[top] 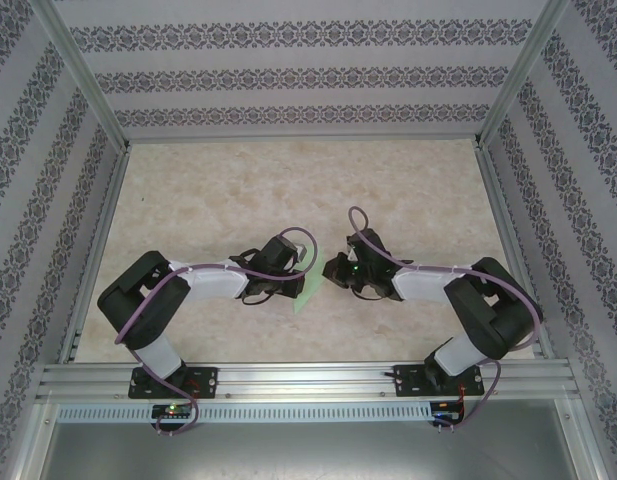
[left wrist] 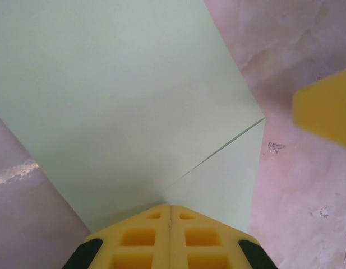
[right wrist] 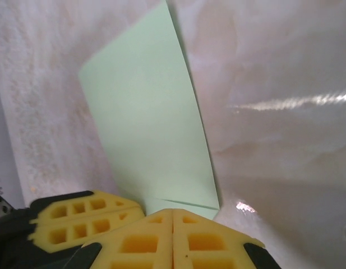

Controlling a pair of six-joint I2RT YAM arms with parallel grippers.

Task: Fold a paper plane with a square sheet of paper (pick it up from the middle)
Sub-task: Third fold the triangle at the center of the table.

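On table (top: 288, 180), creased pale-green paper (left wrist: 122, 101).

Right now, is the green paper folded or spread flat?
Folded. The paper shows one layer's edge lying diagonally over another.

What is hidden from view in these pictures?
Top view: the left arm hides most of the green paper; its shape is unclear.
Left wrist view: the paper runs off the top edge; the left tool covers its near corner.
Right wrist view: the right tool covers its near edge.
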